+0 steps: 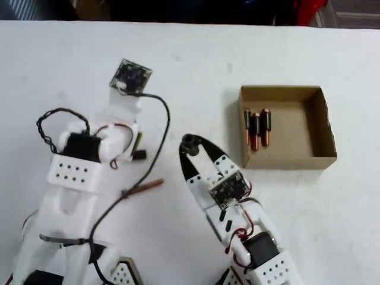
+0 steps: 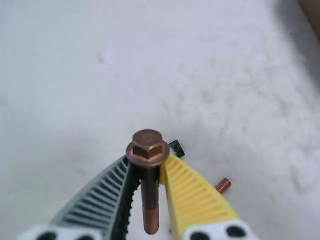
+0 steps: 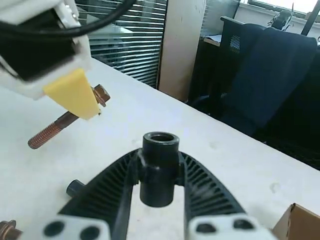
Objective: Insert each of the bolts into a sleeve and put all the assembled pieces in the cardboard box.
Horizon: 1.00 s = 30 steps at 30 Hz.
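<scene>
Left wrist view: the left claw (image 2: 147, 161) is clamped on one copper bolt (image 2: 147, 146). The bolt's long axis runs across the fingers, with the hex head on the camera side and the threaded end pointing away from the camera. The right claw (image 3: 160, 160) is clamped on one black sleeve (image 3: 160, 175), gripped by its sides at the fingertips. In the high view its open bore faces upward. Count: two bolts, two sleeves and three assembled pieces (image 1: 256, 127). The second bolt (image 1: 148, 185) lies flat on the table (image 1: 237, 53) between the arms. The second sleeve (image 3: 75, 188) lies on the table near the left claw. The assembled pieces lie side by side, parallel, in the cardboard box (image 1: 325, 127).
</scene>
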Available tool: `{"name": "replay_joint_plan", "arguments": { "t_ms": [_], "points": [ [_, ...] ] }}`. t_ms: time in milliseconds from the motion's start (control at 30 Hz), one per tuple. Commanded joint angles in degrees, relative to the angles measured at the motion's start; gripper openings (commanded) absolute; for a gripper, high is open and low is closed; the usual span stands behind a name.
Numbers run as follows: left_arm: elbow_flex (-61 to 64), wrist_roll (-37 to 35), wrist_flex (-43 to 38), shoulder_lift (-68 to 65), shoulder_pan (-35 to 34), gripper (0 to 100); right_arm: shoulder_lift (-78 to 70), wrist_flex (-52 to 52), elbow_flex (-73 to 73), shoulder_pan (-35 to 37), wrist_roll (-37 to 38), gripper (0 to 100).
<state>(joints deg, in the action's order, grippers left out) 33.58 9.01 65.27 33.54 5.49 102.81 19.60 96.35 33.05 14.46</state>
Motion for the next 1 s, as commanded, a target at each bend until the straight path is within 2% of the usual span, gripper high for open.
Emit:
{"name": "replay_joint_plan", "arguments": {
  "t_ms": [0, 100, 200, 367, 433, 600, 667, 833, 967],
  "points": [
    [-0.7, 0.4, -1.6, 2.3, 2.5, 2, 0.4, -1.3, 0.4, 0.7, -0.3, 1.7],
    [-0.5, -1.5, -3.7, 3.1, 4.4, 2, 0.4, 0.0, 0.4, 0.8, -0.4, 1.7],
    [-0.2, -9.2, -7.6, 7.2, 4.1, 2, 0.4, 1.5, 0.4, 0.9, -1.2, 1.7],
    [3.3, -11.3, -13.2, 17.6, 6.6, 2, 0.4, -0.7, 0.4, 0.7, -12.3, 1.7],
    [8.0, -11.3, -18.7, 22.3, 7.9, 2, 0.4, -0.7, 0.4, 0.7, -12.7, 1.7],
    [21.8, -11.3, -38.3, 32.1, 9.8, 2, 0.4, -0.5, 0.4, 0.9, -12.6, 1.7],
    [25.1, -11.5, -43.3, 34.7, 9.8, 2, 0.4, -0.5, 0.4, 0.8, -12.6, 1.7],
    [25.3, -12.4, -46.5, 35.7, 9.9, 2, 0.4, -0.5, 0.4, 0.7, -12.5, 1.7],
    [24.0, -16.7, -50.5, 35.6, 10.5, 2, 0.4, -0.5, 0.4, 0.7, -12.5, 1.7]
  ]
}}
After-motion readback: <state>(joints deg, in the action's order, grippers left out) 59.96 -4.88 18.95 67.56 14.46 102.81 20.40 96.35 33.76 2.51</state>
